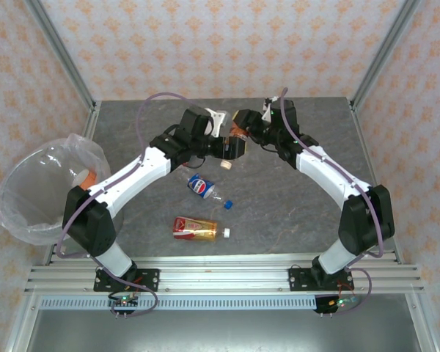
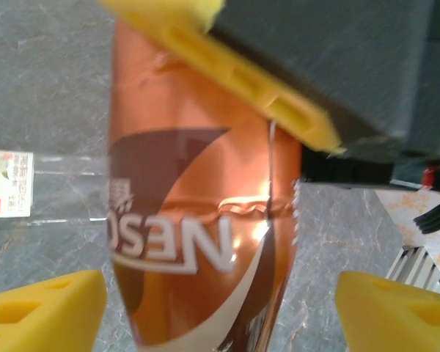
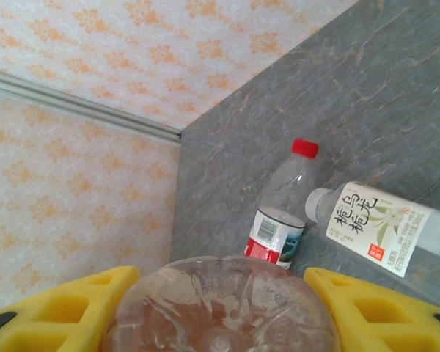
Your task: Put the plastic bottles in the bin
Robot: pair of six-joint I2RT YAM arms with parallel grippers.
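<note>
Nearest the arm bases, a clear plastic bottle with a red and yellow label and white cap point(image 1: 196, 229) lies on its side. Just beyond it a blue-labelled bottle with a blue cap point(image 1: 204, 188) lies aslant. Neither is touched.

Farther out, over the grey stone-patterned table point(image 1: 293, 213), both arms meet at a brown-labelled clear plastic bottle point(image 2: 198, 220). The right gripper point(image 3: 220, 312) is clamped on it, with a yellow finger on either side near its base. The left gripper point(image 2: 220, 315) has its jaws wide apart, the bottle between them and not visibly touched.

Toward the far wall, a red-capped clear bottle point(image 3: 282, 209) and a white-labelled bottle point(image 3: 385, 227) sit just beside each other.

At the left stands the round bin lined with clear crinkly plastic point(image 1: 18, 209). Something orange and white shows at its right side, too hidden to name.

I judge most of the task is left. Five bottles are outside the bin, one in hand, seemingly being passed to the arm nearer the bin.
</note>
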